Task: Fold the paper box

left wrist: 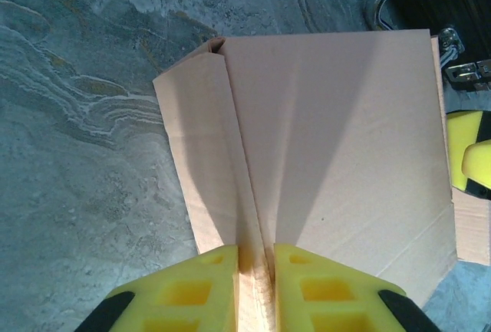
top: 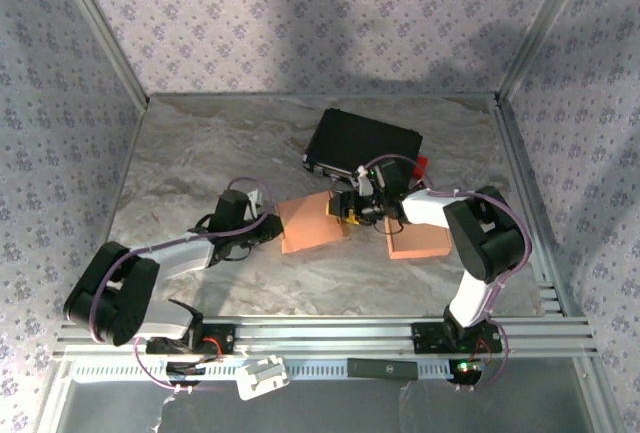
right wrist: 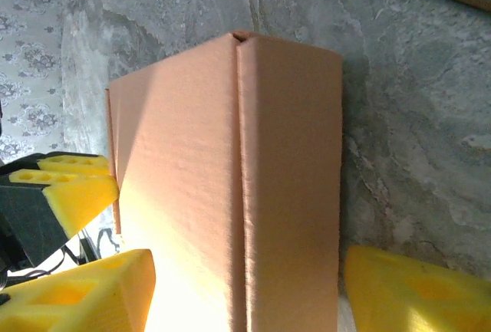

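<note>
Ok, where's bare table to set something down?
Bare marble: far left, between the wall and the black case; also the near strip before the rail. Crowded mid-table, where left gripper and right gripper meet the paper box.

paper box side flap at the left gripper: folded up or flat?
Folded up: the left wrist view shows the paper box flap bent up along a crease, with the fold pinched in the left gripper.

the paper box (top: pixel 313 221) is plain tan cardboard, only partly folded, lying low near the middle of the worktop (top: pixel 200 153). from the left wrist, its broad panel lies flat with a narrow side flap bent along a crease, and the left hand (left wrist: pixel 255 257) pinches a raised fold at its near edge. from the right wrist, a long crease splits a lit face from a shaded one.
</note>
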